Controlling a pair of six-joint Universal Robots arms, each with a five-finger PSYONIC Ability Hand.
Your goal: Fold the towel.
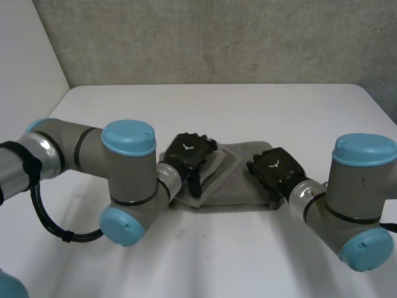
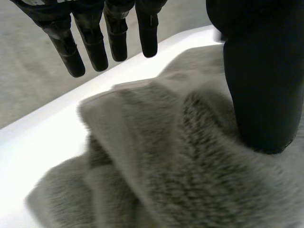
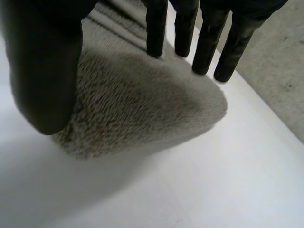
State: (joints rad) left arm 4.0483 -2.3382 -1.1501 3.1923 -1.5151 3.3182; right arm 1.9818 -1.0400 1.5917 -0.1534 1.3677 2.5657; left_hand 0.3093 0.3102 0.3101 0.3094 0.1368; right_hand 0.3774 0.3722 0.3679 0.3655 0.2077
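On the white table [image 1: 248, 112], between the two arms, lies the grey, thick-piled cloth towel [image 1: 239, 186], already doubled into a long, narrow bundle with an upper layer sitting slightly askew across the end nearest the left arm. The black, many-fingered left hand [image 1: 189, 154] rests over that end. In its wrist view its fingers [image 2: 97, 47] are straight and spread clear above the cloth, while its thumb [image 2: 259, 85] stands well apart from them with its tip hanging over the pile, so nothing is pinched. The black right hand [image 1: 278, 166] covers the opposite, rounded end. Its fingers [image 3: 206, 42] are straight, their tips at or just over the cloth (contact is hard to judge), and its thumb [image 3: 42, 71] hangs apart by the bundle's edge, gripping nothing.

The risk lies in that skewed top layer. A sideways press could slide the whole bundle over the smooth table, and a thumb brushing the deep pile may snag it and peel the fold open.
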